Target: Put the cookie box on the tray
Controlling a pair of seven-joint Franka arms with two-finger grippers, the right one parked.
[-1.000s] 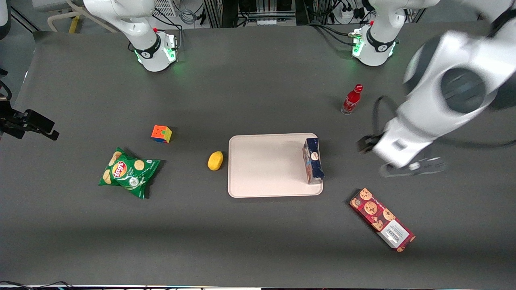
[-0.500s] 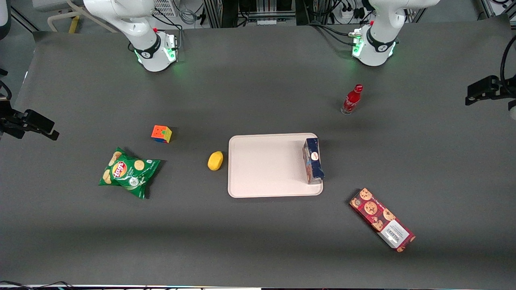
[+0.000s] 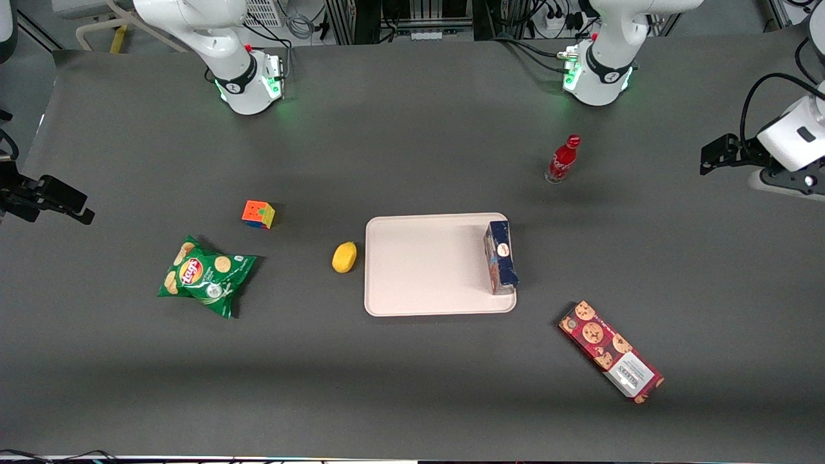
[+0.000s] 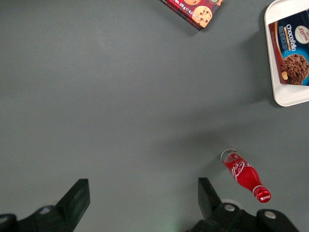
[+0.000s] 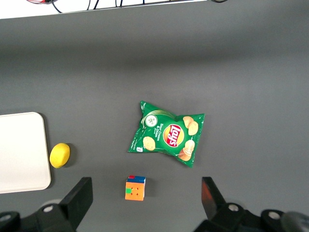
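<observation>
We judge the task all but done, and we take the scene from the biggest thing down to the smallest

The table (image 3: pixel 412 399), a dark grey mat, carries everything. The tray (image 3: pixel 425 264) lies near its middle, well apart from our gripper (image 4: pixel 142 200), which hangs high over bare mat out at the working arm's end of the table. In the wrist view its two fingers (image 4: pixel 77 198) stand wide apart with nothing between them, so it has hold of nothing

The red cookie carton (image 3: pixel 610 351) lies flat on the mat, nearer the front camera than the gripper and off the tray; it is not the box the task means. The green chip bag (image 3: pixel 205 276) sits toward the parked arm's end, as far from the gripper as anything here

The cookie box (image 3: pixel 501 256), the dark blue one, rests on the tray, along the tray's edge that faces the gripper. The wrist view shows it (image 4: pixel 291 53) lying inside the rim, and as far as we can tell it does not overhang the edge

The red soda bottle (image 3: pixel 562 159) stands upright on the mat; of all the objects it is the closest to the gripper, between it and the tray. The yellow lemon (image 3: pixel 344 257) lies just beside the tray's edge away from the gripper, and the colour cube (image 3: pixel 258 214) sits further toward the parked arm

In our view nothing is left but for the arm to settle clear
</observation>
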